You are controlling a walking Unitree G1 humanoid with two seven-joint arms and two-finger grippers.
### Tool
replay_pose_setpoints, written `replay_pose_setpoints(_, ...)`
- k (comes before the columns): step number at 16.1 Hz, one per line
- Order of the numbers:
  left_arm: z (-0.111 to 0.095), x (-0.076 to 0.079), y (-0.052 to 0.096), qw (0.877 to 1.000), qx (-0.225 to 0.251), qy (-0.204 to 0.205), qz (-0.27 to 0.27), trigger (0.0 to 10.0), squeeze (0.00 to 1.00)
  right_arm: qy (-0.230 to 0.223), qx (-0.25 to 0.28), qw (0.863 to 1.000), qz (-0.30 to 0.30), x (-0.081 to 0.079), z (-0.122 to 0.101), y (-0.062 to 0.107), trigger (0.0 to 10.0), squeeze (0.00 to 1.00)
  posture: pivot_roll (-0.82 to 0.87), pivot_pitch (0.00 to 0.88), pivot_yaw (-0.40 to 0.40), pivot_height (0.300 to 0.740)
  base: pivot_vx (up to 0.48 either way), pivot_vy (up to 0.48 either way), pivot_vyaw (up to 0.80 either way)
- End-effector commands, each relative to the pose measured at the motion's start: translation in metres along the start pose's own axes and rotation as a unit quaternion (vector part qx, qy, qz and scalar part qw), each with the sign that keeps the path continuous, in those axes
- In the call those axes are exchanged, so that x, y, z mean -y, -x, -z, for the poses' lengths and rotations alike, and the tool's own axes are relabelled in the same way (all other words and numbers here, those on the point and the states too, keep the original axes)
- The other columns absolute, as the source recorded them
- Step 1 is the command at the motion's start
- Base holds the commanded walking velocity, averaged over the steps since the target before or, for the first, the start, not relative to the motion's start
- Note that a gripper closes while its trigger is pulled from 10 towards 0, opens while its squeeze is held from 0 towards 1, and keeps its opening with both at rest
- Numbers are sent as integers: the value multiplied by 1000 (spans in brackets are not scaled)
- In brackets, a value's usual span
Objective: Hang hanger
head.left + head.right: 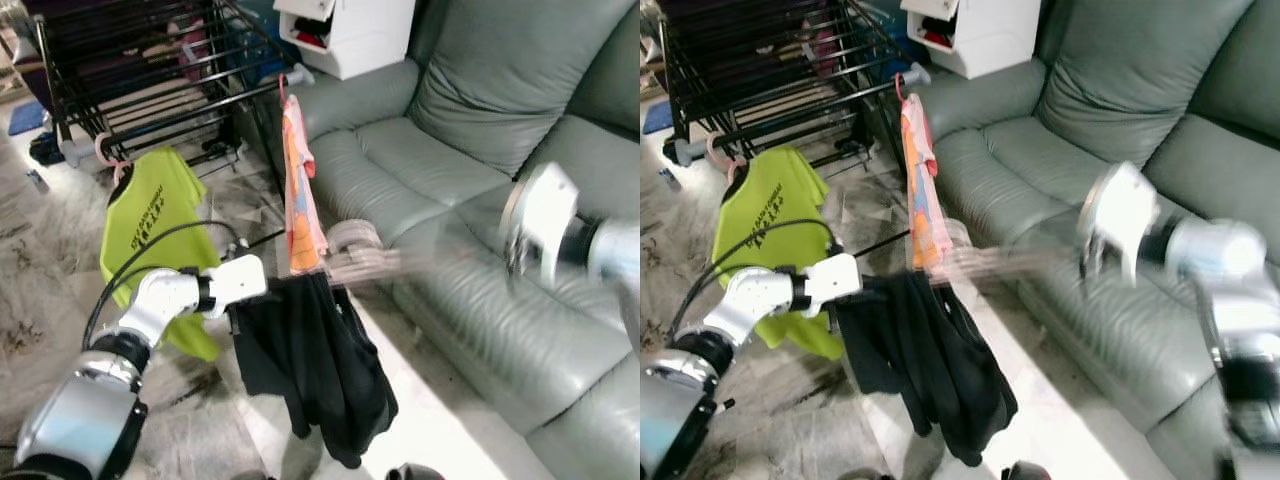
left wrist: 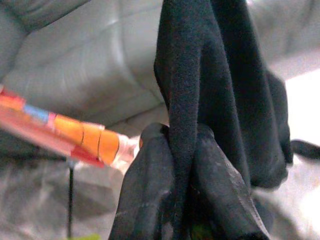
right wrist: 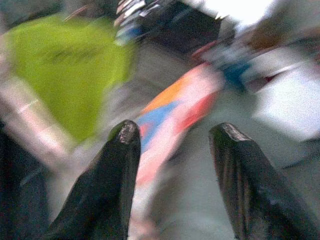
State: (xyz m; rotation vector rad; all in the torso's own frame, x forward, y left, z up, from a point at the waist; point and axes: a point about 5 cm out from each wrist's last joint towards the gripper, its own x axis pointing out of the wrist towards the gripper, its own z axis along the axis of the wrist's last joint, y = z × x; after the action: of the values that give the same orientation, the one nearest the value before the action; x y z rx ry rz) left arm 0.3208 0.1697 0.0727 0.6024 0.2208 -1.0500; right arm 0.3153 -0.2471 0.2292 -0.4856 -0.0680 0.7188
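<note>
My left pincer (image 1: 243, 300) is clamped on the black garment (image 1: 315, 365); in the wrist view both fingers (image 2: 150, 190) press a fold of the cloth between them, and the rest hangs straight down from the grip over pale floor (image 1: 440, 420). I cannot make out the hanger itself under that cloth. Just beyond the fingertips, toward the sofa (image 1: 480, 180), the orange and pink garment (image 1: 300, 190) hangs edge-on from the rack (image 1: 150, 70), its lower hem right above the black cloth. On the pincer's other side the green shirt (image 1: 150, 230) hangs from the rack's near rail, close beside my forearm. The rack's rails lie above and beyond the pincer, with a narrow gap between the green shirt and the orange one. My right pincer (image 3: 175, 135) is spread wide and holds nothing; its fingers frame the orange garment, with the green shirt off to one side. That arm (image 1: 545, 230) is blurred, raised over the sofa seat, well apart from the left pincer, and the sofa's front edge runs just below it.
</note>
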Motion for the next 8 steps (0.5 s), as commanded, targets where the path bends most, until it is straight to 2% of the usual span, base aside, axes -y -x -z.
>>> replay_pose_setpoints(1,3,-9,8,998,14,38,-53,0,0,-12,29,998,54,6,-4,3,10000,1000,-124,0,99,740,0,0,0)
replay_pose_setpoints(3,1,-14,7,991,37,81,-96,0,0,-59,49,996,50,-10,1,6,10000,1000,-121,0,101,740,0,0,0)
replay_pose_setpoints(4,-4,-19,7,985,68,108,-119,0,0,-92,49,994,42,-28,10,6,10000,1000,-119,0,104,740,0,0,0)
replay_pose_setpoints(5,-7,-21,6,983,81,116,-119,0,0,-101,49,993,42,-33,13,5,10000,1000,-118,0,106,740,0,0,0)
replay_pose_setpoints(8,-36,-30,7,983,147,76,-80,0,0,-173,55,983,26,-68,29,-5,10000,1000,-102,0,108,740,0,0,0)
